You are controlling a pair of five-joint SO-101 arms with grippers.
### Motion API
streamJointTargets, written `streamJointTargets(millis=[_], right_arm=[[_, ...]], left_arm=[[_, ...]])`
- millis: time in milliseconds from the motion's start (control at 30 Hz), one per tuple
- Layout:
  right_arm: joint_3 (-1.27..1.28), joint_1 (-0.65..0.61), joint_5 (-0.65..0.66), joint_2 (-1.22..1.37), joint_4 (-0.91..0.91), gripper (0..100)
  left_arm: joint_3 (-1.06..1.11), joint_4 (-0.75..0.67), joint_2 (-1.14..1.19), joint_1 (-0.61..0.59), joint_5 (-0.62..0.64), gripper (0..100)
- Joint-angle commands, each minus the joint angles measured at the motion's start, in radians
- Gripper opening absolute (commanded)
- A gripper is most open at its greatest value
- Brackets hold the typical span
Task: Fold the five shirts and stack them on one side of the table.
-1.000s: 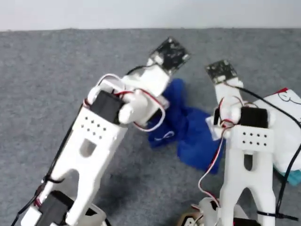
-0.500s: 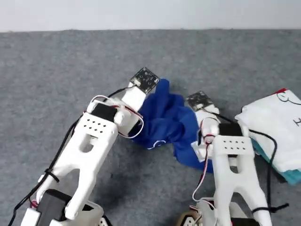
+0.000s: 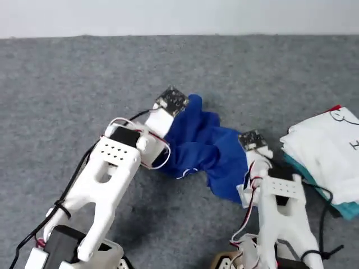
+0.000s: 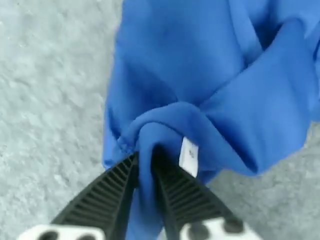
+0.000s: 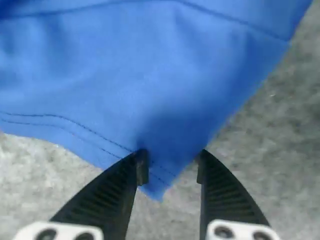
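We see a folded white-and-teal shirt stack (image 3: 328,154) on the grey table (image 3: 67,84) at right; mid-table, our left gripper (image 4: 145,165) pinches the crumpled blue shirt (image 3: 207,148), our right gripper (image 5: 169,167) spread astride its hem.

Shirt (image 3: 197,140) smooth matt cloth; table (image 3: 56,84) rough felt.

A grey, felt-like surface (image 3: 61,106) carries everything here. Along the surface's far edge rises a plain pale wall (image 3: 168,17).
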Motion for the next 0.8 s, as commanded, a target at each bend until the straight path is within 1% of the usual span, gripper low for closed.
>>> streamJointTargets(millis=[0, 267, 400, 767], right_arm=[[0.068, 0.004, -0.003, -0.019, -0.094, 17.5], [0.074, 0.004, -0.003, -0.019, -0.113, 17.5], [0.074, 0.007, -0.003, -0.019, -0.110, 17.5], [0.074, 0.005, -0.003, -0.019, -0.107, 17.5]], left_arm=[[0.036, -0.012, -0.035, -0.003, -0.014, 1], [0.130, -0.017, -0.035, -0.005, -0.014, 1], [0.168, -0.083, -0.044, -0.003, -0.014, 1], [0.165, -0.084, -0.044, -0.003, -0.011, 1]])
